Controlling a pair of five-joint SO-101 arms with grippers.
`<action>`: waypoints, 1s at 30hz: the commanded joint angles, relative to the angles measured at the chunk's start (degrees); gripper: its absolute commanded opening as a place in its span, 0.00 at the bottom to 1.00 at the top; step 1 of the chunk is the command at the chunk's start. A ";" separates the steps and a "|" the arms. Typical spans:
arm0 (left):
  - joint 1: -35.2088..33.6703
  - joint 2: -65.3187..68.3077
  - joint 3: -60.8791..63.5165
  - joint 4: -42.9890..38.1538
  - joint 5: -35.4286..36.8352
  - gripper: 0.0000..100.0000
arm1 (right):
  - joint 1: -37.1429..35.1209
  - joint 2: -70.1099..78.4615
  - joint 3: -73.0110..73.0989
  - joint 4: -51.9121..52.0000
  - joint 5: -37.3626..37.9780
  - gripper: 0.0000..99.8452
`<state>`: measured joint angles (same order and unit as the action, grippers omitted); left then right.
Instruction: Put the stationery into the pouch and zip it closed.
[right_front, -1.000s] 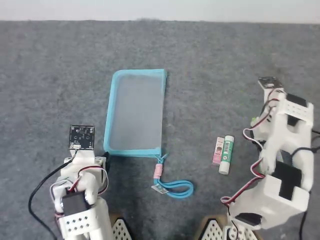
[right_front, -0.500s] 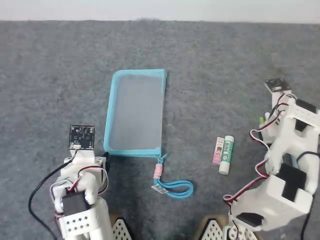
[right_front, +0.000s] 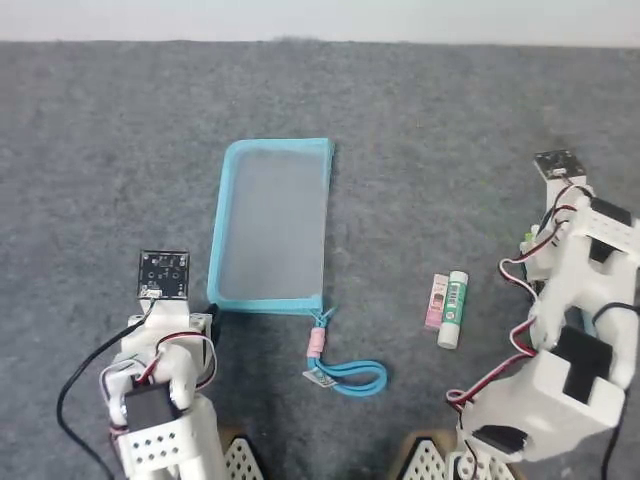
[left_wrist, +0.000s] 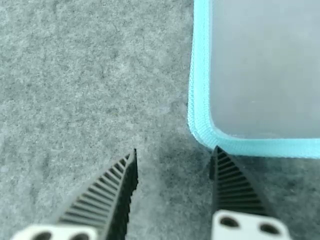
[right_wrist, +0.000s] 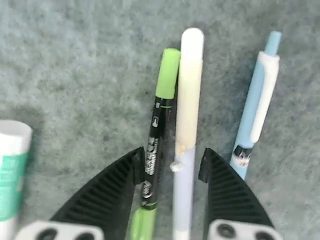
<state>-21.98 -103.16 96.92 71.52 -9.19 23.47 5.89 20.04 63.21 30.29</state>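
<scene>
At the pouch (left_wrist: 260, 75) corner I see my left gripper (left_wrist: 175, 151) spread wide. My right gripper (right_wrist: 172, 152), also wide, straddles the green pen (right_wrist: 162, 110) and cream pen (right_wrist: 189, 90).

You have the turquoise pouch (right_front: 272, 222) lying flat on the grey carpet (right_front: 100, 150), its looped strap (right_front: 352, 376) trailing from a near corner, with a glue stick (right_front: 453, 310) and a small pink item (right_front: 436, 301) side by side between pouch and right arm (right_front: 575, 300).

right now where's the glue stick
In the high view the glue stick lies between the pouch and the right arm, next to a small pink item.
</scene>
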 joint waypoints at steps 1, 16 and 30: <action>0.18 -1.23 -0.31 0.88 0.70 0.22 | -5.49 -6.37 -5.54 8.22 -5.89 0.18; 0.18 -1.23 -0.31 0.88 0.70 0.22 | -26.77 -9.98 11.34 5.05 -21.89 0.18; 0.18 -1.23 -0.31 0.88 0.70 0.22 | -20.79 -9.89 17.85 -1.01 -21.19 0.09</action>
<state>-21.98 -103.16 96.92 71.52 -9.19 1.58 -2.99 37.27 63.56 9.19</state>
